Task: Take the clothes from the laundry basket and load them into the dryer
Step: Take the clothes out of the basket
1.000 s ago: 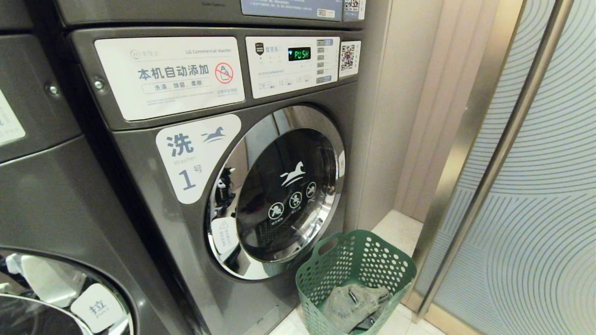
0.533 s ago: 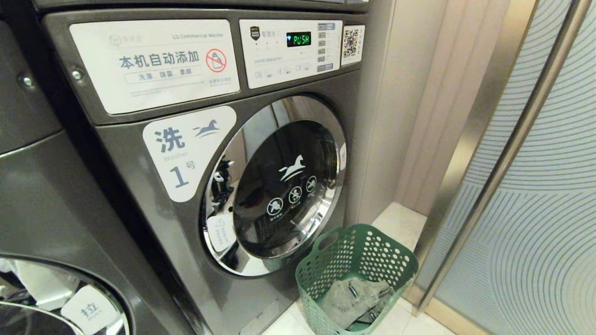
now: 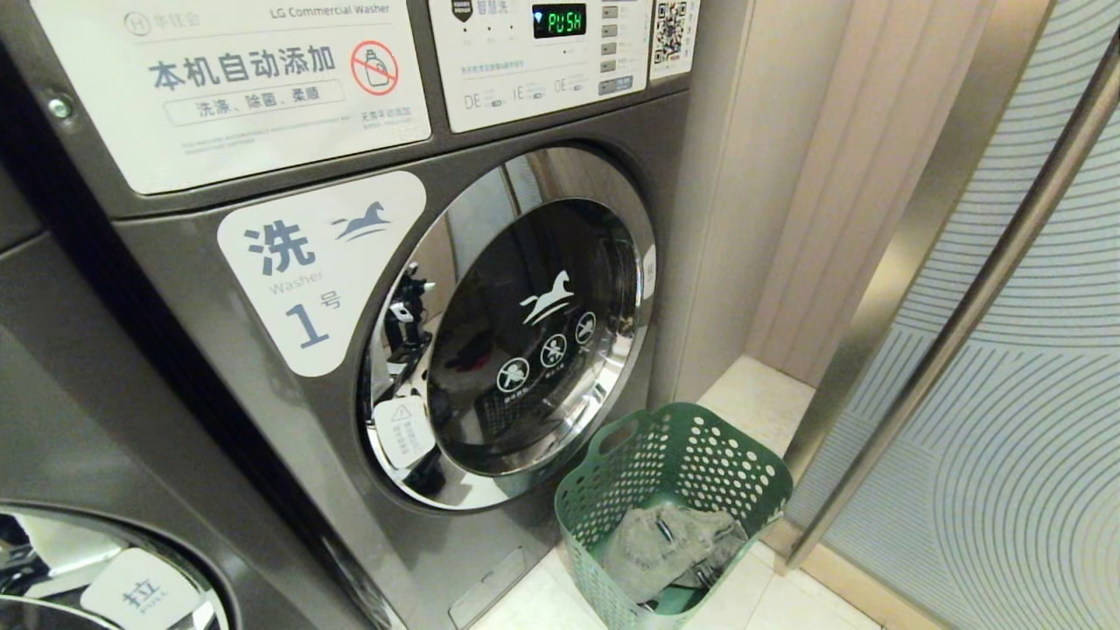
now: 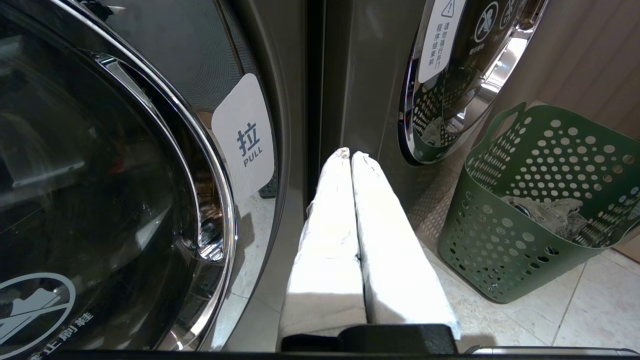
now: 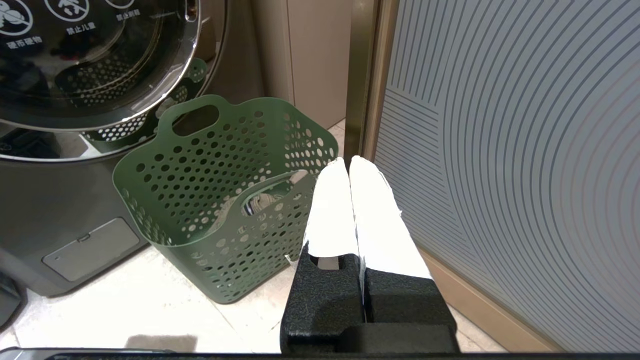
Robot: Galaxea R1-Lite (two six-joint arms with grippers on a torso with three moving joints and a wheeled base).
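Observation:
A green perforated laundry basket (image 3: pixel 691 455) stands on the floor just right of a grey front-loading machine labelled Washer 1. Its round glass door (image 3: pixel 525 324) is shut. No machine marked as a dryer shows. Crumpled grey clothes (image 3: pixel 669 547) lie in the basket's bottom. Neither arm is in the head view. My left gripper (image 4: pixel 350 154) is shut and empty, low before the gap between two machines, with the basket (image 4: pixel 500 240) off to its side. My right gripper (image 5: pixel 348 160) is shut and empty, close beside the basket (image 5: pixel 200 200).
A second machine stands at the left, its door bearing a PULL tag (image 4: pixel 243 135). A ribbed glass panel (image 3: pixel 1006 394) in a metal frame (image 3: pixel 919 350) closes off the right. A beige wall (image 3: pixel 787 175) stands behind the basket. The floor (image 3: pixel 761 394) is pale tile.
The whole head view has tipped downward: machine and basket sit higher in the picture and the control panel is cut off at the top. Nothing itself has moved.

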